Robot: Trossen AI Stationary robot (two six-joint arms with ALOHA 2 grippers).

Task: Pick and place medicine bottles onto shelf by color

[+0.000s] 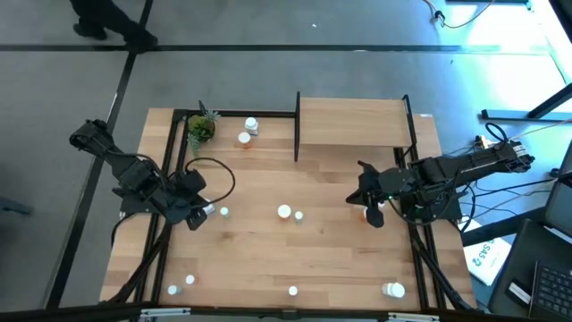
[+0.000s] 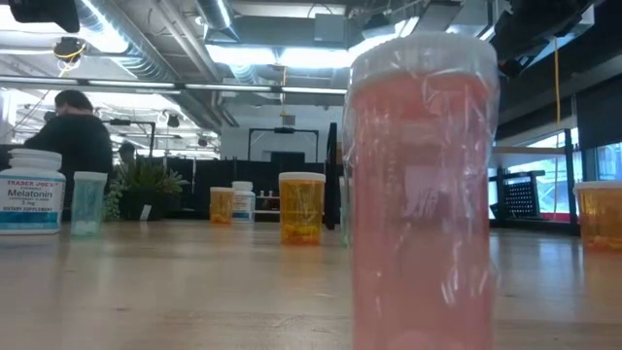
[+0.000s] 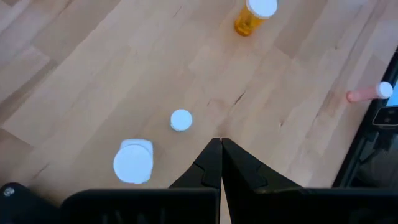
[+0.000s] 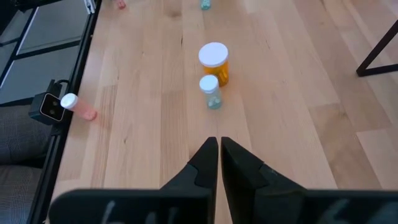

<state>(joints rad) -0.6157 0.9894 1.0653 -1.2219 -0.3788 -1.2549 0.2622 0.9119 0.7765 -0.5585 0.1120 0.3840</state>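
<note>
Small medicine bottles with white caps stand scattered on the wooden table. An orange one (image 4: 214, 62) and a tiny green one (image 4: 210, 92) stand mid-table ahead of my right gripper (image 4: 217, 152), which hangs shut and empty above the table's right half (image 1: 362, 201). My left gripper (image 3: 221, 155) hangs shut and empty over the left side (image 1: 197, 216), above a white bottle (image 3: 132, 163) and a tiny bottle (image 3: 181, 120). A pinkish-red bottle (image 2: 418, 185) stands at the near edge. The shelf (image 1: 353, 125) stands at the far right, its board bare.
A small potted plant (image 1: 201, 128) and two bottles (image 1: 248, 132) stand at the far left. More bottles stand near the front edge (image 1: 179, 284) (image 1: 393, 289). An orange bottle (image 1: 372, 216) shows close under my right gripper. A black frame rail (image 4: 68, 81) runs along the table.
</note>
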